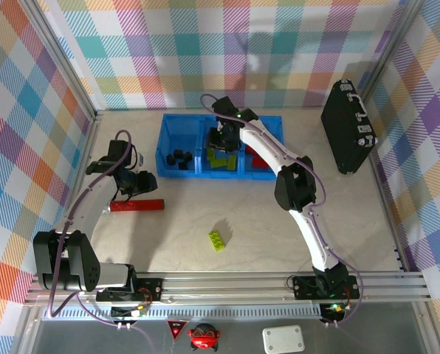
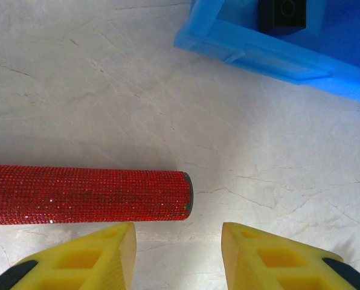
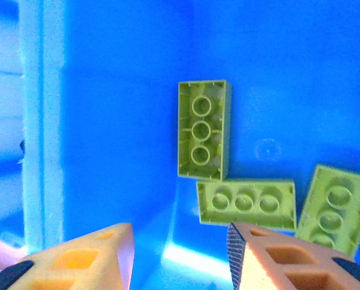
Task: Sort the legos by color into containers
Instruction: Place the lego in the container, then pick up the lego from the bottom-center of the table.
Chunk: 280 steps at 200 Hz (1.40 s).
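The right gripper (image 3: 180, 244) is hovering low inside the middle bin (image 3: 107, 90) of the containers (image 1: 163, 151), jaws standing partly apart and gripping nothing, with 3 lime legos (image 3: 204, 130) lying flat beneath it. The left gripper (image 2: 179, 244) is idling narrowly parted and empty beside the red bar (image 2: 86, 194). 1 green lego (image 1: 218, 240) is lying loose mid-table. It is probably light, rigid and slick, and best pinched across its long sides. The pale table (image 1: 279, 243) is looking smooth, and plaid walls (image 1: 279, 44) are enclosing it.
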### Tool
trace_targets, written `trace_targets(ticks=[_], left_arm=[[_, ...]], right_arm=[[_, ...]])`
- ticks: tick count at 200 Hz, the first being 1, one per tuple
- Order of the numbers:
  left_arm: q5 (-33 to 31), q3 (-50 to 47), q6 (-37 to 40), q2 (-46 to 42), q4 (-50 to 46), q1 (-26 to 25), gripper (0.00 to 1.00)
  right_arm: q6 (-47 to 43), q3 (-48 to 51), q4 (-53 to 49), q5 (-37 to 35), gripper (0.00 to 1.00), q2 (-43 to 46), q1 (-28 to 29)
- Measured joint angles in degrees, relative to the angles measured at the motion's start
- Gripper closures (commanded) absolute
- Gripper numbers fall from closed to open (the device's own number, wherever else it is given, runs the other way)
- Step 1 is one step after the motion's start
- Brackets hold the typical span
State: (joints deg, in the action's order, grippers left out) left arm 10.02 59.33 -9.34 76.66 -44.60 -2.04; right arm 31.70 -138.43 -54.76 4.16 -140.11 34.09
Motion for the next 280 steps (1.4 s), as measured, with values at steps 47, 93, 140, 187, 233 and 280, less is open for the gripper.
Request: trace_targets(ticks=[47,93,140,187,233,280], left_arm=[[0.0,0.0,0.0,0.0,0.0,0.0,0.58],[0.0,0.0,0.0,0.0,0.0,0.0,0.58],[0.0,0.0,0.0,0.0,0.0,0.0,0.58],[0.0,0.0,0.0,0.0,0.0,0.0,0.58],[0.0,0.0,0.2,0.0,0.0,0.0,0.58],[0.0,0.0,0.2,0.0,0.0,0.0,0.57]], right_arm=[[-2.9,4.0,-5.4,-0.8,0.54,4.8,0.4],[-4.4,12.7,-8.9,-5.0,0.53,12.6,2.7],[-4.3,22.1,-10.1,-9.9,0.53,20.3,8.0],[-1.4,32.4,-9.9,-12.5,0.52,24.9,14.1],[4.0,38.9,-8.1,-13.1,0.51,25.3,20.3],[9.7,43.3,-5.5,-10.9,0.51,25.3,25.4]])
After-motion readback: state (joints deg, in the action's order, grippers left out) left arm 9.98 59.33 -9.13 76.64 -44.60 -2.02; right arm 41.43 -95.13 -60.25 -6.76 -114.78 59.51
